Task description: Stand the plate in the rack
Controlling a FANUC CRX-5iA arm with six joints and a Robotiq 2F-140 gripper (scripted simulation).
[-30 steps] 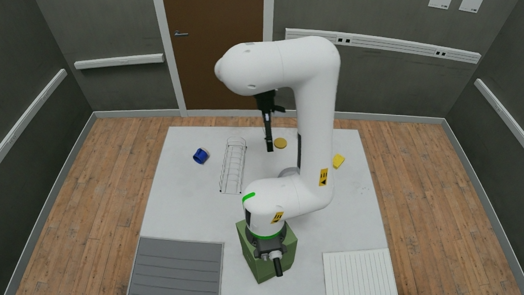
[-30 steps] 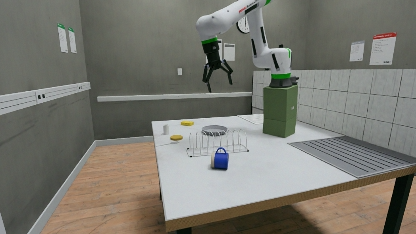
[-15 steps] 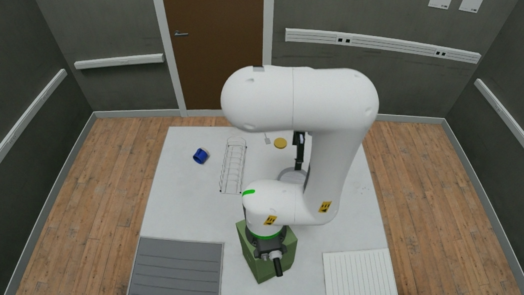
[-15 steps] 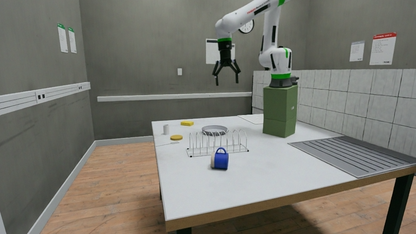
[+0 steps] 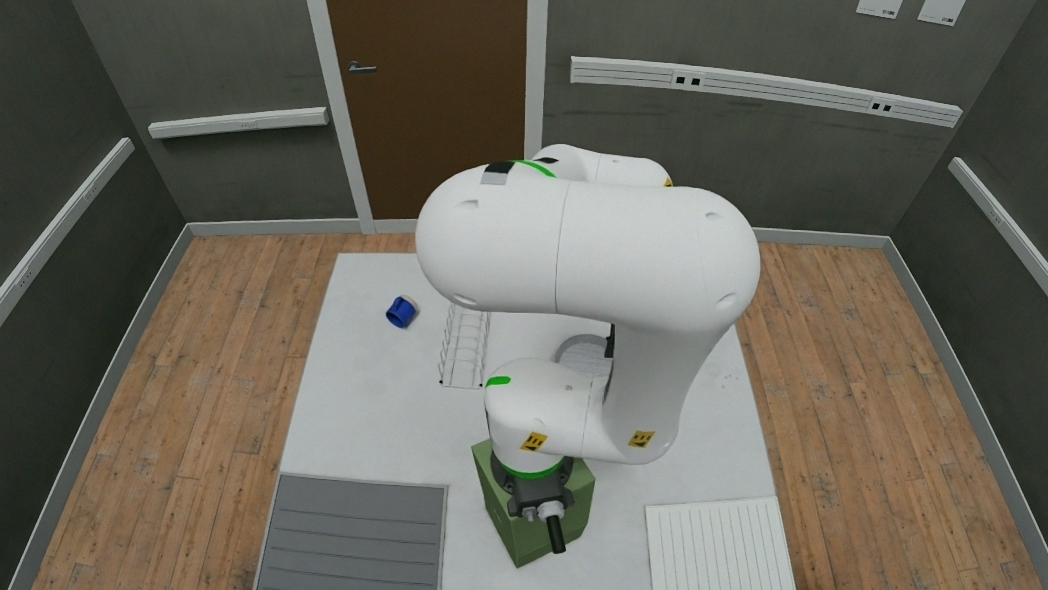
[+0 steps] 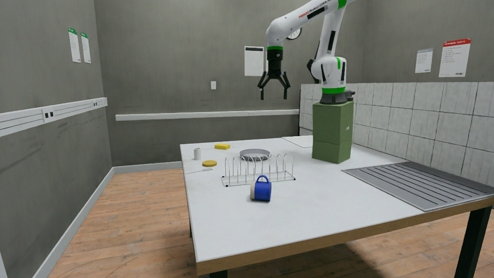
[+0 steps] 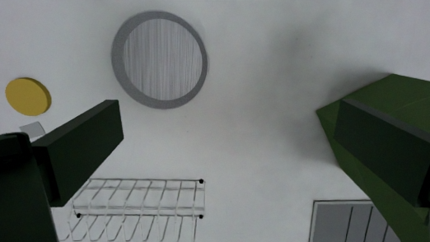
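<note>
The grey plate (image 6: 254,153) (image 7: 160,59) lies flat on the white table, just behind the wire dish rack (image 6: 238,183) (image 5: 463,344) (image 7: 148,179). The rack stands on its feet and all its slots are empty. In the top view the arm hides all but a part of the plate (image 5: 579,345). My gripper (image 6: 273,96) (image 7: 228,119) is open and empty. It hangs high above the table, over the plate's side of the rack, fingers pointing down. In the top view the arm hides the gripper.
A blue mug (image 5: 401,311) (image 6: 261,190) lies on its side in front of the rack. A yellow disc (image 6: 209,163) (image 7: 27,95), a yellow sponge (image 6: 221,146) and a small white cup (image 6: 197,153) are beyond it. The green pedestal (image 6: 332,136) (image 5: 531,513), a grey ribbed mat (image 6: 415,183) (image 5: 352,535) and a white ribbed mat (image 5: 718,546) are there too.
</note>
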